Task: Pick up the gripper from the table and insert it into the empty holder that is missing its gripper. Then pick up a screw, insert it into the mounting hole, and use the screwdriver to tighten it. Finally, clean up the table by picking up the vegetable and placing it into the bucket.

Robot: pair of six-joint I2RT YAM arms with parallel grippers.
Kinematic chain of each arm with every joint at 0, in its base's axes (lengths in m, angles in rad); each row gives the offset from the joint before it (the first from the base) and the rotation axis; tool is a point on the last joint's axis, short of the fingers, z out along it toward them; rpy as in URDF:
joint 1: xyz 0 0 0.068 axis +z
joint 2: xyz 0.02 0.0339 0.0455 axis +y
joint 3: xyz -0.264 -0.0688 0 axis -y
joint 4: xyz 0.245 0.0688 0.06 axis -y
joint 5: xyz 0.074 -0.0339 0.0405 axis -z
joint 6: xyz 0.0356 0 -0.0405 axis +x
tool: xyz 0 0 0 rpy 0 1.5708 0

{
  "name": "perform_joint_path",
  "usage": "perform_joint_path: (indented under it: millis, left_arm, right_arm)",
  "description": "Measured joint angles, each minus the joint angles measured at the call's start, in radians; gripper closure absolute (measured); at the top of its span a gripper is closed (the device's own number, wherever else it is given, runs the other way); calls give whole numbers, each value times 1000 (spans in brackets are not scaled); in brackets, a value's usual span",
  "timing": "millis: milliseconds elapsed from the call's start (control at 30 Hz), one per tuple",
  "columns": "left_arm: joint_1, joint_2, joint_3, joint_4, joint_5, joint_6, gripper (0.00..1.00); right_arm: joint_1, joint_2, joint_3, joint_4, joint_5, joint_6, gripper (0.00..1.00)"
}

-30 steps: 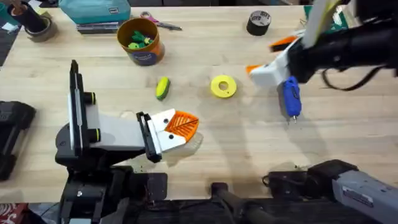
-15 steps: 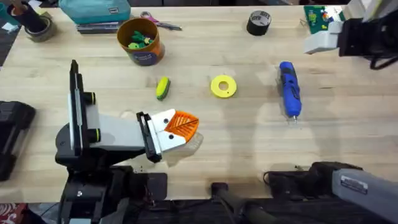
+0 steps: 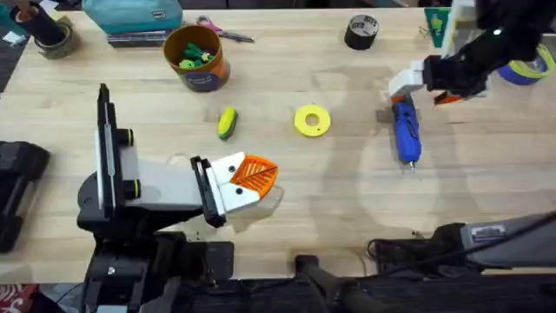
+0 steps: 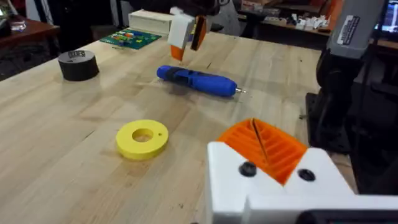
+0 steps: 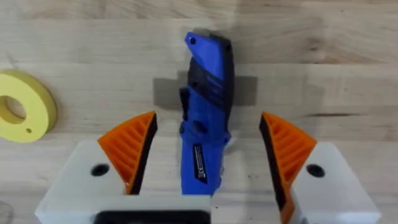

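On the table (image 3: 287, 187), the right end effector (image 5: 208, 146), back from the far edge, is now hovering spread wide astride the screwdriver (image 3: 405, 130), likely lining up a grasp; left end effector (image 3: 248, 178) idling, closed

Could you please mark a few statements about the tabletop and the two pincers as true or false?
1. The right pincer is open, with the screwdriver lying between its fingers. True.
2. The screwdriver is lifted clear of the table. False: it lies flat on the wood.
3. The vegetable is inside the bucket. False: it lies on the table, between the bucket and the left pincer.
4. The yellow disc lies between the vegetable and the screwdriver. True.
5. The black tape roll sits on top of the yellow disc. False: it stands apart, near the far edge of the table.
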Motion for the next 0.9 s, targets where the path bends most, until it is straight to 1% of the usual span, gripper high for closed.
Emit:
perform_joint_path:
  millis: [200, 433, 600, 900]
  left_arm:
    - [0, 0, 0, 0, 0, 0, 994]
    - [0, 0, 0, 0, 0, 0, 994]
    - [0, 0, 0, 0, 0, 0, 994]
    - [0, 0, 0, 0, 0, 0, 994]
  right_arm:
    - [15, 88, 0, 43, -5, -17, 7]
    - [29, 156, 0, 54, -4, -21, 6]
    - [29, 172, 0, 60, -3, -23, 7]
    - [29, 182, 0, 57, 12, -24, 43]
